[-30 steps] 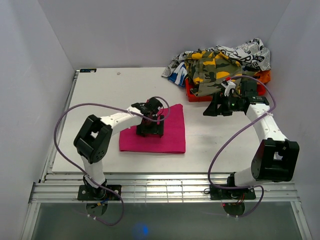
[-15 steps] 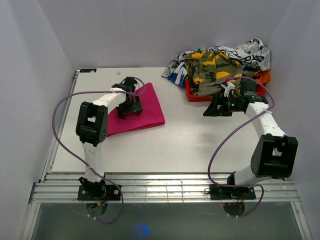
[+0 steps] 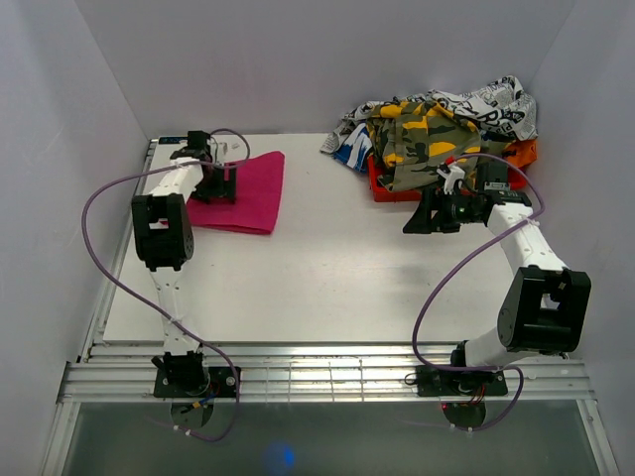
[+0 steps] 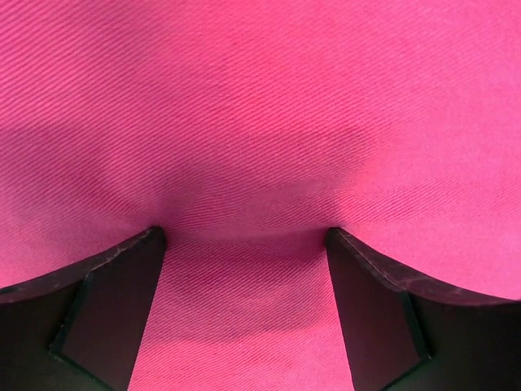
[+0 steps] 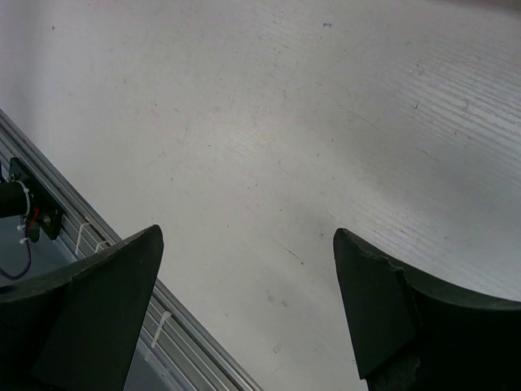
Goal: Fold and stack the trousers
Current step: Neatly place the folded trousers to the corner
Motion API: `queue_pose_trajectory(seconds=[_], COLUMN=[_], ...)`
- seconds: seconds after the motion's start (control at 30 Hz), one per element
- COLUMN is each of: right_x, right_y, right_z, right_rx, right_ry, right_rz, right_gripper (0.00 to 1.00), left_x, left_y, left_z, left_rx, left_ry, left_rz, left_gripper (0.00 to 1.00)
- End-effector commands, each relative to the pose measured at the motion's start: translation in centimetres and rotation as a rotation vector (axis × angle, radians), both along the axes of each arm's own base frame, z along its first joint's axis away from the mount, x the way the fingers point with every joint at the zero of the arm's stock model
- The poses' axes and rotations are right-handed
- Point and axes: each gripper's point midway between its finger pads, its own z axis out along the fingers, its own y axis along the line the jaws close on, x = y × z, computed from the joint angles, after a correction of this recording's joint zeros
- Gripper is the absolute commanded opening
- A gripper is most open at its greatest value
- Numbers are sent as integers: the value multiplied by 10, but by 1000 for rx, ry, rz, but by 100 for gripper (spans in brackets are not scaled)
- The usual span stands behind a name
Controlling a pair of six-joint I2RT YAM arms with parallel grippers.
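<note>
Top external view shows you the trousers (image 3: 250, 193) folded into a compact magenta pad at the far-left corner of the table (image 3: 317, 278). Your left gripper (image 3: 216, 188) sits on their left part, jaws spread, and its fingertips (image 4: 134, 273) press into the cloth, which dimples between them. Your right gripper (image 3: 422, 216) hangs over bare tabletop with jaws spread wide, holding nothing. It is just beside the red bin (image 3: 381, 190), which is heaped with a camouflage garment (image 3: 422, 139).
</note>
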Motion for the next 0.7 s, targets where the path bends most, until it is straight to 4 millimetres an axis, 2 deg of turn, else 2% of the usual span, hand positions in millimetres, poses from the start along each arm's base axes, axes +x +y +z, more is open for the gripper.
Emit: queue_pose_trajectory(seconds=[0.0, 0.03, 0.07, 0.1, 0.13, 0.17, 0.23, 0.3, 0.37, 0.43, 0.67], right_x=[-5, -6, -6, -6, -6, -6, -6, -6, -6, -5, -6], right_y=[0, 0, 0, 0, 1, 1, 1, 1, 2, 2, 0], right_z=[3, 2, 2, 1, 1, 1, 0, -1, -2, -3, -2], right_rx=[6, 7, 7, 7, 8, 8, 10, 13, 17, 18, 8], right_ry=[-23, -19, -17, -17, -15, -14, -13, -7, 0, 4, 2], right_rz=[21, 22, 22, 23, 24, 24, 24, 26, 26, 25, 19], right_gripper=[90, 90, 90, 90, 90, 90, 90, 90, 90, 90, 90], left_x=[-6, 0, 16, 21, 23, 33, 39, 51, 56, 65, 74], left_y=[61, 69, 72, 75, 76, 77, 77, 76, 70, 67, 48], left_z=[-76, -74, -65, -63, -70, -63, -67, -62, -66, -62, -65], left_rx=[19, 25, 32, 30, 33, 33, 25, 20, -21, -48, -161], left_ry=[161, 146, 103, 94, 102, 76, 66, 35, 30, 3, -8], left_rz=[17, 10, 7, 1, -10, -16, -25, -12, 1, 24, 97], left_gripper=[90, 90, 90, 90, 89, 89, 88, 88, 88, 87, 85])
